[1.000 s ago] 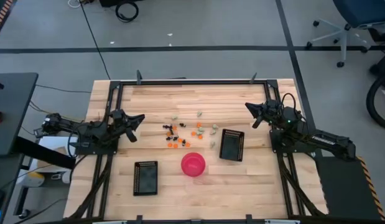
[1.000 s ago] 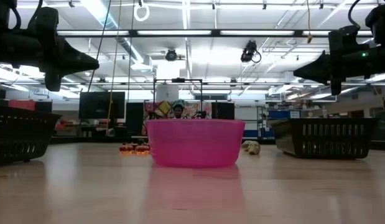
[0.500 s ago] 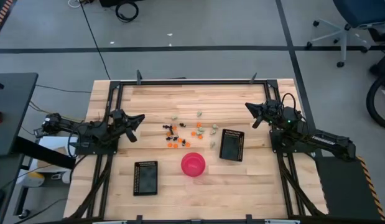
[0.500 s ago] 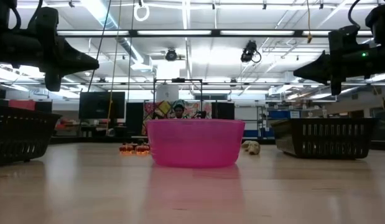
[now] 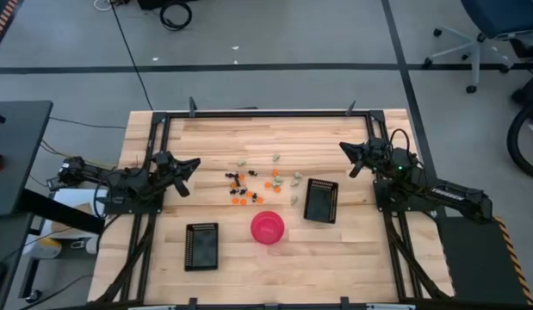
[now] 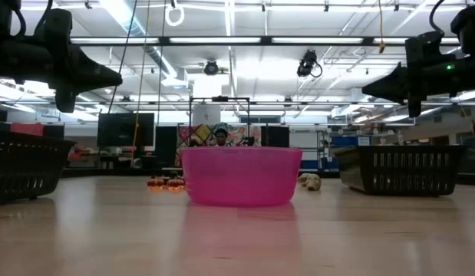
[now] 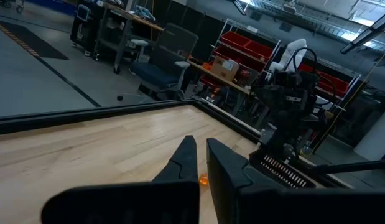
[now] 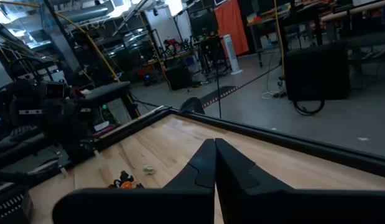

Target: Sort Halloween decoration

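The Halloween decoration (image 5: pixel 256 182) lies scattered on the wooden table's middle: orange and black pieces (image 5: pixel 240 186) to the left, pale ones (image 5: pixel 294 180) to the right. Some show behind the bowl as orange bits (image 6: pixel 165 183) and a pale piece (image 6: pixel 310 182). My left gripper (image 5: pixel 194 164) hangs shut at the table's left, pointing level. My right gripper (image 5: pixel 343 149) hangs shut at the table's right, also level. Both are well above the table and away from the pieces. The wrist views show each pair of fingers closed together, left (image 7: pixel 201 155) and right (image 8: pixel 214 155).
A pink-red bowl (image 5: pixel 268 227) stands near the table's front middle. One black grid tray (image 5: pixel 201 245) lies at the front left, another (image 5: pixel 321 200) right of the pieces. A black frame (image 5: pixel 266 113) runs along the table's far edge. Bare wood lies between the arms and the pieces.
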